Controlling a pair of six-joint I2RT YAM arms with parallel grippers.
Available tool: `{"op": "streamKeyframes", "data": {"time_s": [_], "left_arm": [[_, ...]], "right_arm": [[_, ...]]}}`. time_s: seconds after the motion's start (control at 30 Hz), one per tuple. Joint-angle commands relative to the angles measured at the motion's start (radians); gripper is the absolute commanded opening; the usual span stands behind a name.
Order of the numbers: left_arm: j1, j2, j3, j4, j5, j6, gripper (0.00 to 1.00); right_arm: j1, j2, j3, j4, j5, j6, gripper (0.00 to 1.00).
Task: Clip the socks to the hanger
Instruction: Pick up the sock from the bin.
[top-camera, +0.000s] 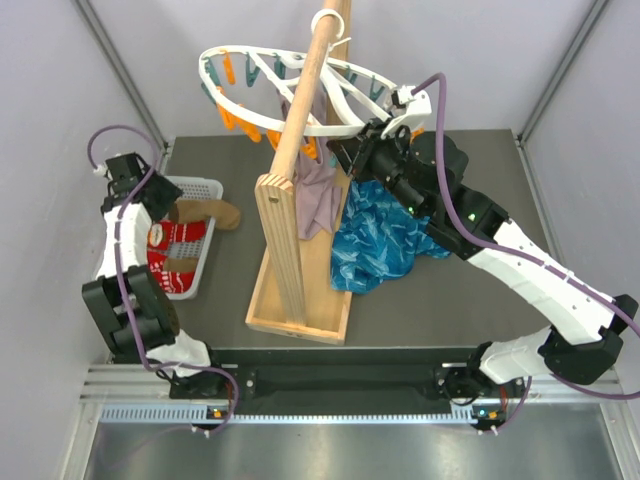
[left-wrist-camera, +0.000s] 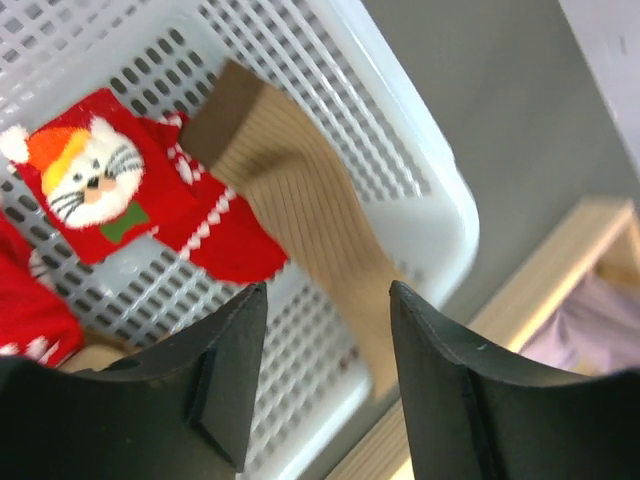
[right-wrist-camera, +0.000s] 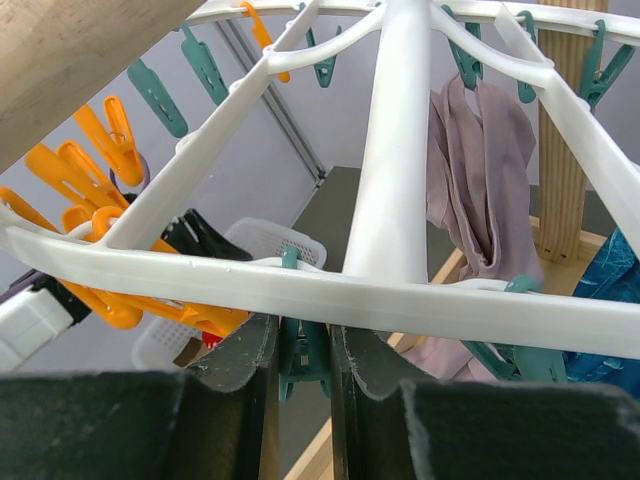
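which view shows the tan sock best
The left wrist view: the tan sock fills the middle, its ribbing clear, draped over the basket rim. The top view shows the sock small and far off, without detail. The right wrist view misses it, showing only the hanger and a gripped peg.

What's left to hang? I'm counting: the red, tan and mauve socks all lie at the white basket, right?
Wrong on the mauve sock: it hangs from the hanger, as the right wrist view shows. The red socks and the tan sock do lie at the white basket.
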Motion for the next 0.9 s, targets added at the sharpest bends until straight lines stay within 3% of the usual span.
{"op": "streamKeyframes", "data": {"time_s": [0.0, 0.13, 0.33, 0.6, 0.87], "left_arm": [[0.012, 0.097, 0.056, -0.016, -0.072, -0.171, 0.56], [0.017, 0.145, 0.025, 0.083, -0.08, -0.297, 0.55], [0.021, 0.248, 0.057, 0.102, -0.157, -0.413, 0.56], [0.026, 0.384, 0.115, 0.151, -0.167, -0.452, 0.52], [0.024, 0.487, 0.221, 0.068, -0.252, -0.423, 0.52]], "right_arm": [[-0.022, 0.016, -0.014, -0.07, 0.016, -0.022, 0.0], [-0.022, 0.016, -0.014, -0.07, 0.019, -0.027, 0.0], [-0.022, 0.017, -0.017, -0.067, 0.017, -0.028, 0.0], [-0.022, 0.02, -0.017, -0.069, 0.014, -0.037, 0.0], [-0.022, 0.033, -0.011, -0.069, 0.013, -0.045, 0.0]]}}
